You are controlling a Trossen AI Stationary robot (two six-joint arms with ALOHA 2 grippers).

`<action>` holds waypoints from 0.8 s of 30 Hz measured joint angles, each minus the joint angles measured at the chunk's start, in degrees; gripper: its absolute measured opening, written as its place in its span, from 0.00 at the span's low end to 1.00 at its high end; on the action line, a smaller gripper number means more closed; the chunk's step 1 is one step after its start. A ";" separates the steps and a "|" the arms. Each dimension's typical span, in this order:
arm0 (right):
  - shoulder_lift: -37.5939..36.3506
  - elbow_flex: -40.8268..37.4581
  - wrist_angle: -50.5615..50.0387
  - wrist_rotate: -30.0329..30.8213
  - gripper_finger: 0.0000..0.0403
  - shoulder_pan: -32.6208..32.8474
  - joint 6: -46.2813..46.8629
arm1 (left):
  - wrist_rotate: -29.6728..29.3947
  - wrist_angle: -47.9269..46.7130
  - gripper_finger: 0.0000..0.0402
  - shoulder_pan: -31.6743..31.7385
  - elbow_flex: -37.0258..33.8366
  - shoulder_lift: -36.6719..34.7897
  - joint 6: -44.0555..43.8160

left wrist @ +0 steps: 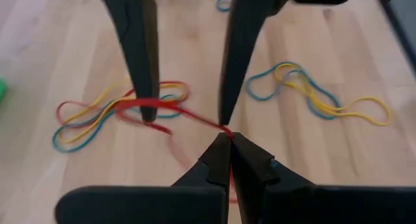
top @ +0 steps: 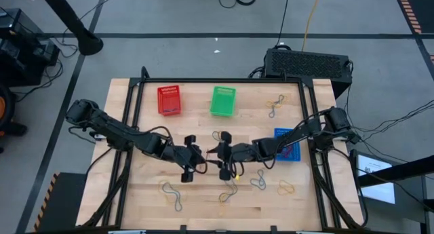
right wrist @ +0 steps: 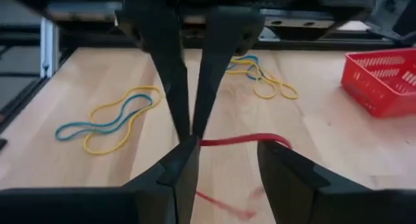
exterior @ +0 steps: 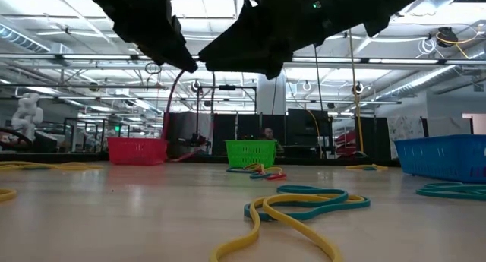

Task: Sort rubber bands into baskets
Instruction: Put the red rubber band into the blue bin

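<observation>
Over the table's middle my left gripper (left wrist: 227, 141) and my right gripper (right wrist: 229, 146) meet tip to tip (top: 210, 153). The left one is shut on a red rubber band (left wrist: 185, 112). The right one is open, and the same red band (right wrist: 240, 141) runs to one of its fingers. More rubber bands lie flat on the wood: a yellow, red and blue bunch (left wrist: 91, 120), a blue and yellow pair (left wrist: 312, 94), and others (top: 173, 193) toward the near edge. The red basket (top: 169, 100) and green basket (top: 222, 100) stand far, the blue basket (top: 288, 144) at the right. My left gripper pinches the red band's one end (left wrist: 224, 129) between its two fingertips, slanting down from the table's left. The band runs from there, drawn straight, to the other gripper. My right gripper has one finger (left wrist: 147, 87) hooked through the band's loop (left wrist: 151, 110). The band wraps that finger and bends down at it (right wrist: 285, 143). Its lower strand (right wrist: 221, 206) sags, blurred, below the fingers.
A big black box (top: 308, 63) stands beyond the table's far right corner. Loose bands (top: 274, 105) lie right of the green basket, and others (exterior: 304, 205) lie near the front edge. Bare wood shows at the near left.
</observation>
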 joint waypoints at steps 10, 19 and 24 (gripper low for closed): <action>0.00 0.00 3.52 -1.80 0.37 -0.09 2.33 | 0.31 -0.20 0.03 0.02 0.00 0.06 0.71; 0.00 0.00 4.93 -1.70 0.13 -0.09 2.90 | -2.52 0.18 0.03 -0.02 0.00 0.06 1.04; 0.02 0.00 4.79 -1.44 0.01 -0.09 2.02 | -4.83 -0.69 0.08 -0.02 0.00 0.06 1.03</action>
